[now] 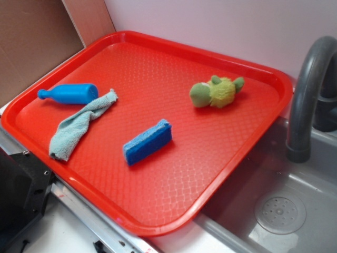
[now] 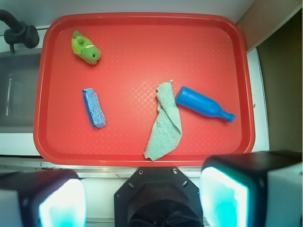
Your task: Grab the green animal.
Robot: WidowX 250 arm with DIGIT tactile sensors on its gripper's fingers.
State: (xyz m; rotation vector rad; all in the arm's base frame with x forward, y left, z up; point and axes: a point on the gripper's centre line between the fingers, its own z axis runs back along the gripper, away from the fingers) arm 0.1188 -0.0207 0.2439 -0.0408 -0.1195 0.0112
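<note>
Gripper (image 2: 142,201) high above tray's near edge, jaws spread wide, nothing between them; wrist view takes in whole tray, so likely survey height before reach.
Landmark: red tray (image 1: 158,221).
Teal cloth (image 2: 164,122) crumpled near tray's front edge, closest to gripper.
Blue bottle (image 2: 202,105) on its side, base touching cloth.
Blue sponge (image 2: 94,108) mid-tray, apart from all.
Green animal (image 2: 85,48) in tray's far corner by grey faucet (image 1: 310,89); open space around it, approach looks unobstructed.
</note>
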